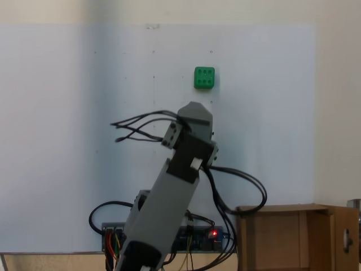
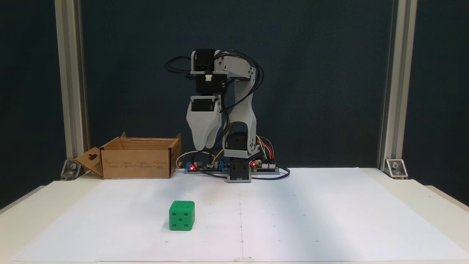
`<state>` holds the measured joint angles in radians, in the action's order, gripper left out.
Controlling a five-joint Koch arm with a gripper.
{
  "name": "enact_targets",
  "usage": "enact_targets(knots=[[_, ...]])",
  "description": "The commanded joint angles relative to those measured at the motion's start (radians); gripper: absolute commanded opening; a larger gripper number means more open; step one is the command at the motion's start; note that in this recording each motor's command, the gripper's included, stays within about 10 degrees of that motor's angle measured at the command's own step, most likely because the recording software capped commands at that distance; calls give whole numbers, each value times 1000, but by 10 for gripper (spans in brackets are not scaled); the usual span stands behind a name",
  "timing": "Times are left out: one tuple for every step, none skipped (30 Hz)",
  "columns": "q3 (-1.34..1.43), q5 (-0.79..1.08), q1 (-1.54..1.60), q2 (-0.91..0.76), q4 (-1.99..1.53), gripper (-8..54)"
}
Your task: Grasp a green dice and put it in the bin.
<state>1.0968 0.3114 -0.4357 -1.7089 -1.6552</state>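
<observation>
1 green dice (image 2: 181,215) lies well apart from pincer (image 2: 204,146).

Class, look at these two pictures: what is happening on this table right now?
A small robot arm stands at the back of the table with its gripper pointing down, raised and holding nothing. The green dice sits alone on the white paper, well in front of the arm. The cardboard bin waits beside the arm's base. No grasp has begun.

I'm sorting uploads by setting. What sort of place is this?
Probably a lab or hobby test bench: aluminium frame posts before a dark backdrop, a white paper sheet over the table, and bare circuit boards with loose wiring at the arm's base.
</observation>
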Motion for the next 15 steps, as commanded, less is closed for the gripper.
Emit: enact_targets(knots=[[-100,89,-8,32,20,447],[-124,92,-9,57,23,446],[-152,95,-11,81,25,446],[-179,95,-11,106,25,446],[-207,95,-11,132,23,446],[-236,95,-11,158,23,446],[-259,95,-11,183,23,446],[-278,95,-9,201,23,445],[-293,95,-9,221,23,445],[-305,95,-8,241,23,445],[-318,94,-6,256,23,445],[-328,94,-3,273,23,445],[-337,94,2,295,23,445],[-342,94,8,302,23,445],[-348,94,17,316,26,445]])
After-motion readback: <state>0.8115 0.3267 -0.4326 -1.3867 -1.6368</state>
